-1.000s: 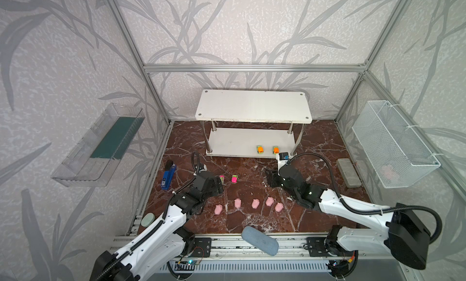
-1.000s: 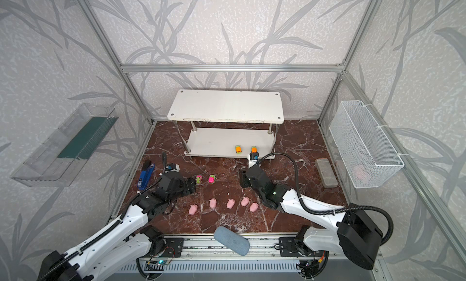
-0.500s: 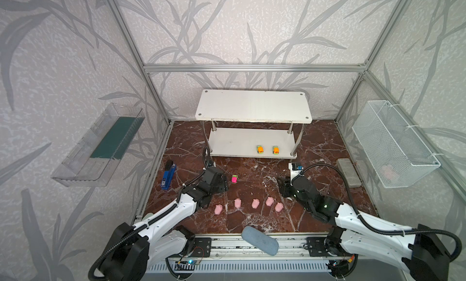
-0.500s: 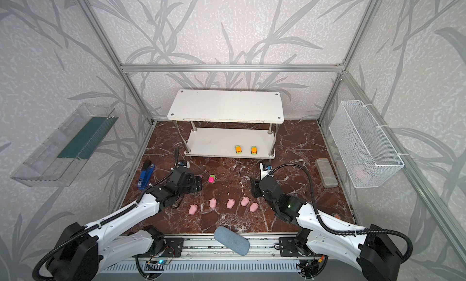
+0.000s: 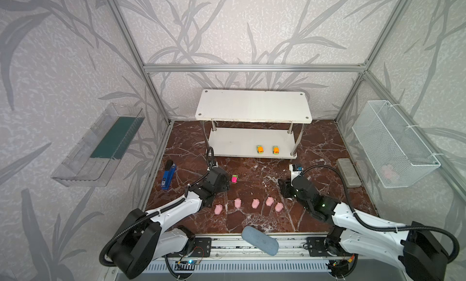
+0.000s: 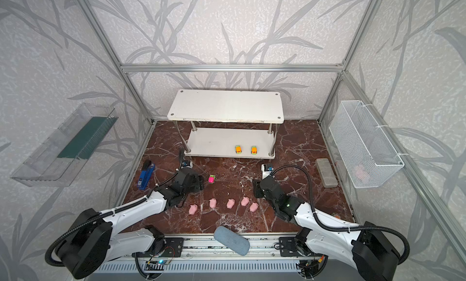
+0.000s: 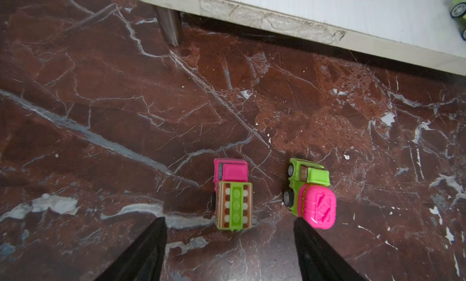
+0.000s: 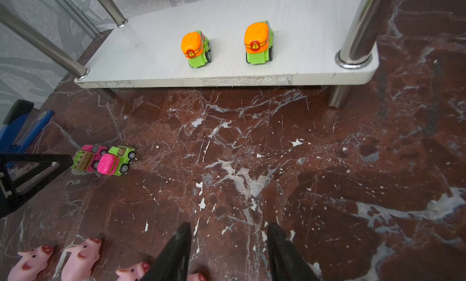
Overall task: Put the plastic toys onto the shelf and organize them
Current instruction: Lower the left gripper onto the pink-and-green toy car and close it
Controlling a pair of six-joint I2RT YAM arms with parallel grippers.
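Hovering with jaws spread and empty, the left claw [image 7: 229,219] is lining up on the pink truck [image 7: 233,191] lying just ahead of it; I judge it should be lowering squarely, missing the green car [image 7: 312,199] close beside. The right claw [image 8: 228,226] is hanging open and empty, pigs [image 8: 80,257] beside it, the shelf [image 8: 151,47] ahead.

The white two-tier shelf [image 6: 224,105] stands at the back of the dark red marble floor [image 6: 290,151]. On its lower board, toward the right end, two orange-and-green toy cars [image 6: 238,149] stand side by side. Two pink-and-green cars are on the floor just beside the left gripper [image 6: 201,183]. Nearer the front, five pink pigs [image 6: 230,203] lie in a loose row between the arms, and the right gripper [image 6: 256,189] is above the rightmost ones. A blue stapler [image 6: 145,175] lies at the left edge.
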